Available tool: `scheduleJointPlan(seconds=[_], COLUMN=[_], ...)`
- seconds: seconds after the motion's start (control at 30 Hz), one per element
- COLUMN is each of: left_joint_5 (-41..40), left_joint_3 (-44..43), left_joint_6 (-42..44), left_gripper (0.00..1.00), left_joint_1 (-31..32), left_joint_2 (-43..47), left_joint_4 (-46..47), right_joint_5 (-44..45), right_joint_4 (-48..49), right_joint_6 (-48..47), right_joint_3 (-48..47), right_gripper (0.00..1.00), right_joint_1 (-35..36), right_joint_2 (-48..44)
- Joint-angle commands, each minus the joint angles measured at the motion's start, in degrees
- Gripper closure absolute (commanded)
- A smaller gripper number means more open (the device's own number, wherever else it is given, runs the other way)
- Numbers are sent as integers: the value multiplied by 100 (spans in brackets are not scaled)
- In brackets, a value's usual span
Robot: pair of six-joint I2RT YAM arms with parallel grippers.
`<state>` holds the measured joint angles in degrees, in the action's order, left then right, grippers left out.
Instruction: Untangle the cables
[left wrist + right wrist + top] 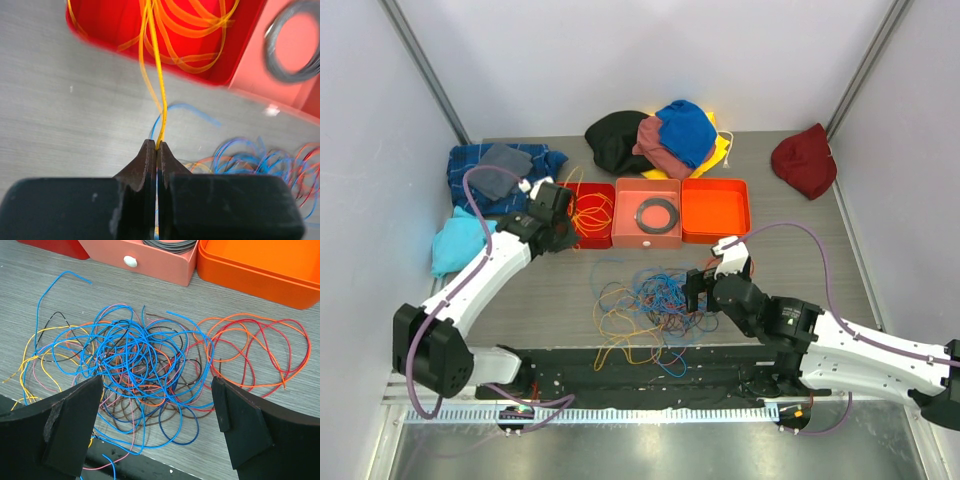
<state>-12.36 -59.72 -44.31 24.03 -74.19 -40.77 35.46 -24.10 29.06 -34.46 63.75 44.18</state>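
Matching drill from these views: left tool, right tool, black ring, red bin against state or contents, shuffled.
Column 1
1. left tool
2. right tool
3. black ring
4. red bin

Column 2
A. lies in the pink box
B. open, over the cable tangle
C. holds yellow loops
D. shut on a yellow cable

Pairs: 1-D, 2-B, 3-A, 4-C
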Motion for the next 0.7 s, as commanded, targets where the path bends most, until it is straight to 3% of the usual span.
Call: scheduleJointPlan(seconds=[0.0,0.23,0.53,0.63,0.67], left_joint_5=[-697,-1084,-1032,-1093,-1128], left_joint_3=[-1021,-1858,-1999,-1982,-1956], left_joint_6=[309,353,353,379,458], left_gripper=[100,100,100,66,46], left_joint_1=[-135,-382,-391,-390,-399], left_joint_2=[-349,-1465,-2652,-2679,-2627], left_joint_4=[376,1255,1695,1660,1660], right_joint_5=[66,162,224,242,242], right_joint_4=[239,63,1,10,19], right_joint_6=[56,74,47,12,-5], right_joint_3=[-26,-79,-61,-105,-122], right_gripper=[0,0,0,1,0], right_joint_1=[6,6,6,-2,6], right_joint_2=[3,-120,-112,-15,46])
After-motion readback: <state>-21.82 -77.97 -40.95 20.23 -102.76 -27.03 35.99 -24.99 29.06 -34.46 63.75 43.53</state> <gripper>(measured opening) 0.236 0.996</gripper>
